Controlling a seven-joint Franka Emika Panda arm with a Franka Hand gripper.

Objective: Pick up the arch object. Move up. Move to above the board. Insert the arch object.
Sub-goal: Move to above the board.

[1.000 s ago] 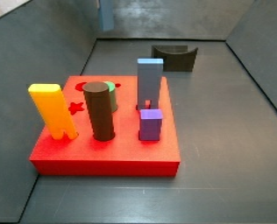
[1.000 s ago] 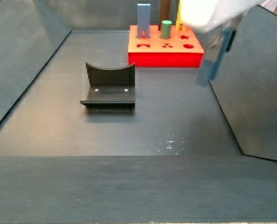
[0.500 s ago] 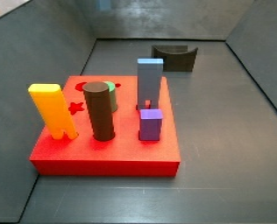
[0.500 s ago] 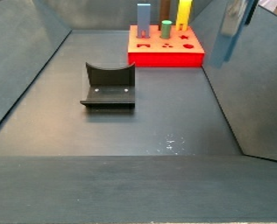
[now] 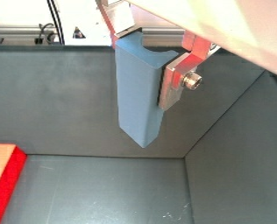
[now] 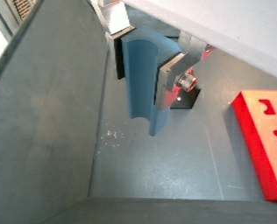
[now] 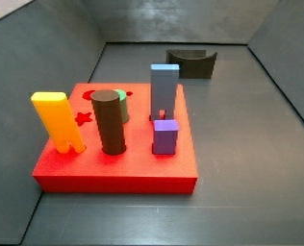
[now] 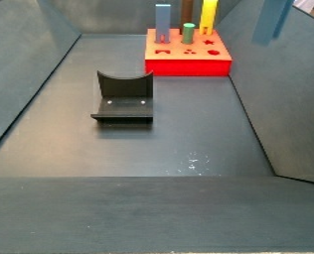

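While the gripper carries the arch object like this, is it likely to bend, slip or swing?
Probably stiff: in both wrist views the arch object hangs straight with crisp edges. It looks smooth, so it might slip a little. The gripper clamps only its upper part, so the long lower end could swing if bumped.

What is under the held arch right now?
In both wrist views the arch, clamped in the gripper, hangs over bare grey floor. The board lies off to the side, not beneath.

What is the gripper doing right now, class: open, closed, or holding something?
Gripper: closed on the arch object, held off the floor, with the board off to one side in both wrist views.
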